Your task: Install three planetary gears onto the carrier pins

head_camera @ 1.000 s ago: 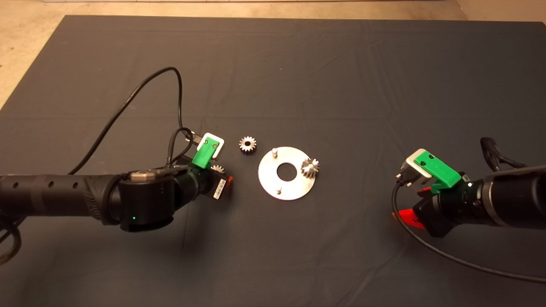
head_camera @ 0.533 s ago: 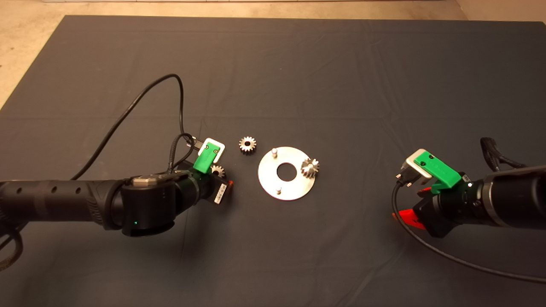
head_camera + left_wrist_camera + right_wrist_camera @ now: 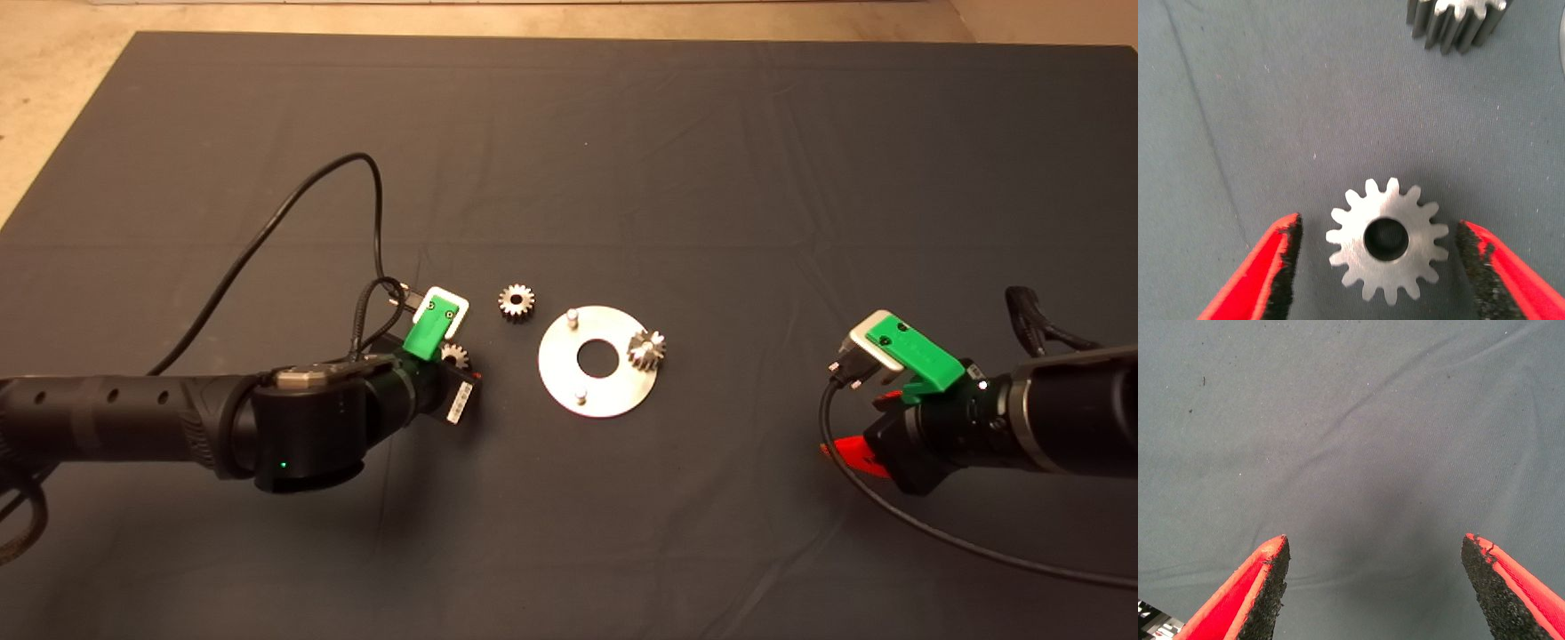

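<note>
In the head view, one planetary gear (image 3: 454,356) is half covered by the left pincer (image 3: 462,380). In the left wrist view, a second gear (image 3: 1457,21) is cut by the frame edge. The third carrier pin (image 3: 646,347) is concealed beneath the mounted, tilted gear (image 3: 646,348).

One overhead camera, two wrist cameras.
Head view looks down on the whole mat (image 3: 622,133); left wrist view, close, shares two gears (image 3: 1387,239).

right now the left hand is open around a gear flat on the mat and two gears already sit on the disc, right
Not quite: only one gear sits on the disc, as the head view shows. The left hand is open around a flat gear on the mat.
</note>
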